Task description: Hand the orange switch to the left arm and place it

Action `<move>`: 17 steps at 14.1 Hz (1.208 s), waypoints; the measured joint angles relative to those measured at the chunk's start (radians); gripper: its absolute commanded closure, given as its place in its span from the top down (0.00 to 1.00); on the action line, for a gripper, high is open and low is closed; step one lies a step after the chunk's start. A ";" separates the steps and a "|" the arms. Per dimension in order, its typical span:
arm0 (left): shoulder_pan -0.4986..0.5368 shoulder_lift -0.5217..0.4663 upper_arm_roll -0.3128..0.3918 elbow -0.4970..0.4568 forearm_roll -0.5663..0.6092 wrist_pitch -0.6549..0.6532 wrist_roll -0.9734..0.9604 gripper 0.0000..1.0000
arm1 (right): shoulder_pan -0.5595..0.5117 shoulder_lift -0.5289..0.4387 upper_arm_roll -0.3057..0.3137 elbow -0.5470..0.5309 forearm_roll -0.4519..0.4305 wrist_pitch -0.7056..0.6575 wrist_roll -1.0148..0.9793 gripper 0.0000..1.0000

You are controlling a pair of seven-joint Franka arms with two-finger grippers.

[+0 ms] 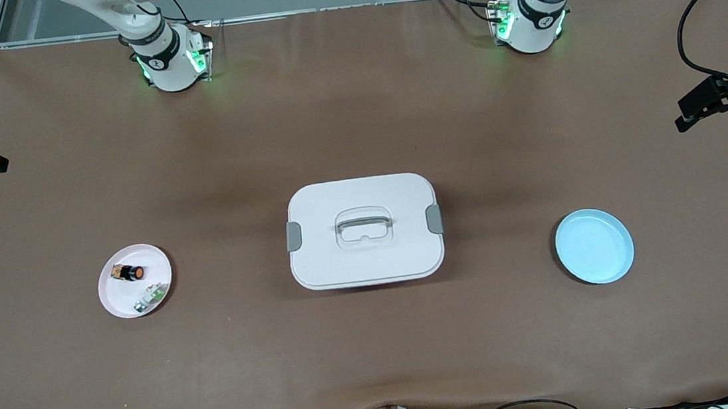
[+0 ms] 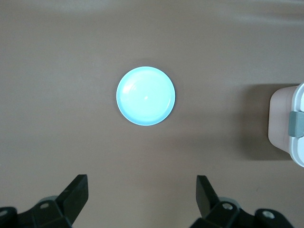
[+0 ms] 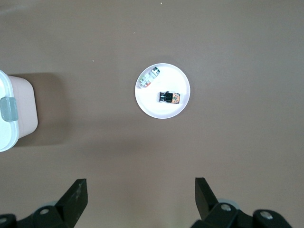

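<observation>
The box [image 1: 364,230], white with grey side latches and a recessed lid handle, sits at the centre of the front view on the brown table [image 1: 379,363]. In the lower left part of that frame lies a pink plate [image 1: 116,302], toward the right arm's end of the table, and on it rests the orange switch [image 1: 129,273], lying on its side with its orange cap pointing toward the box. A small green-and-white component [image 1: 152,296] shares the plate, just beside the switch and nearer the front camera. In the lower right part of the frame, toward the left arm's end, lies a blue plate [image 1: 594,246] with nothing on it. Only the two arm bases show along the top edge of the front view, the grippers themselves at its left and right edges. In the right wrist view the right gripper [image 3: 141,202] hangs high over the table with its fingers spread wide and nothing between them, the pink plate and switch [image 3: 169,97] well below it. In the left wrist view the left gripper [image 2: 142,197] likewise hangs high, fingers wide apart and holding nothing, over the blue plate [image 2: 146,96].
</observation>
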 measured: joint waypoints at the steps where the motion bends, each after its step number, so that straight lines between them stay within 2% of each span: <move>1: 0.000 0.000 0.000 0.000 0.000 0.000 0.000 1.00 | 0.000 0.000 0.000 0.000 0.000 0.000 0.000 1.00; 17: 0.001 0.000 0.000 0.000 0.000 0.000 0.000 1.00 | -0.021 0.001 -0.007 -0.003 -0.001 0.021 0.002 1.00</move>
